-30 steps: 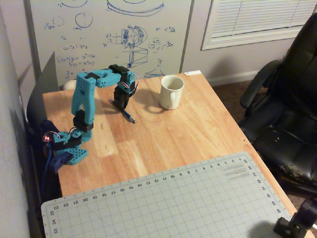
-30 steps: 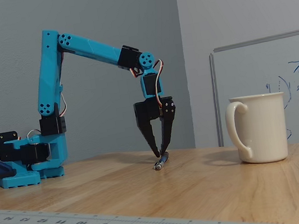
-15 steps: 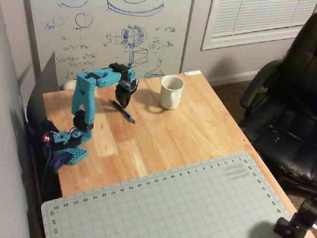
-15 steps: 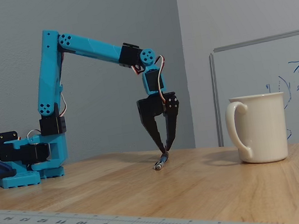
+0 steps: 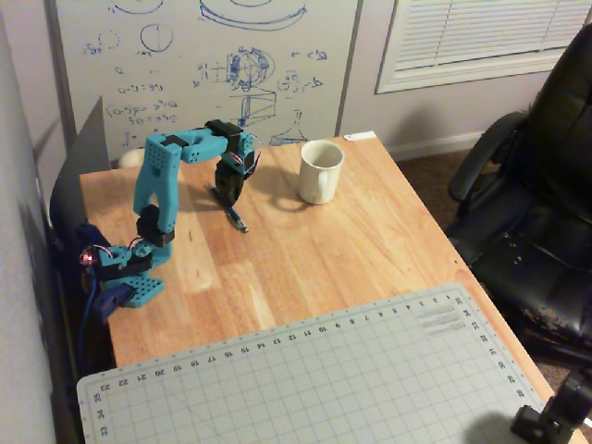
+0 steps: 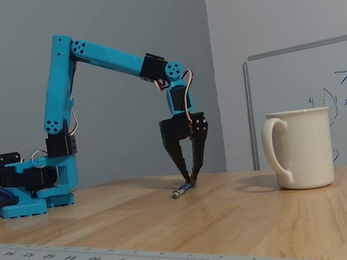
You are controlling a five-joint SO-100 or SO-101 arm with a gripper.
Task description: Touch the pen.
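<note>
The pen (image 5: 235, 217) is a thin dark stick lying flat on the wooden table (image 5: 305, 259), left of the white mug. In the fixed view the pen (image 6: 182, 190) lies with one end towards the camera. My gripper (image 5: 223, 192) points straight down over the pen's far end. In the fixed view the gripper (image 6: 192, 180) has its jaws in a narrow V with a gap between them. Their tips are close together and rest at the pen's far end, touching it. Nothing is lifted.
A white mug (image 5: 321, 171) stands right of the gripper, also in the fixed view (image 6: 303, 148). A grey cutting mat (image 5: 314, 379) covers the table's near part. The arm's blue base (image 5: 129, 277) sits at the left edge. A black office chair (image 5: 536, 185) stands right of the table.
</note>
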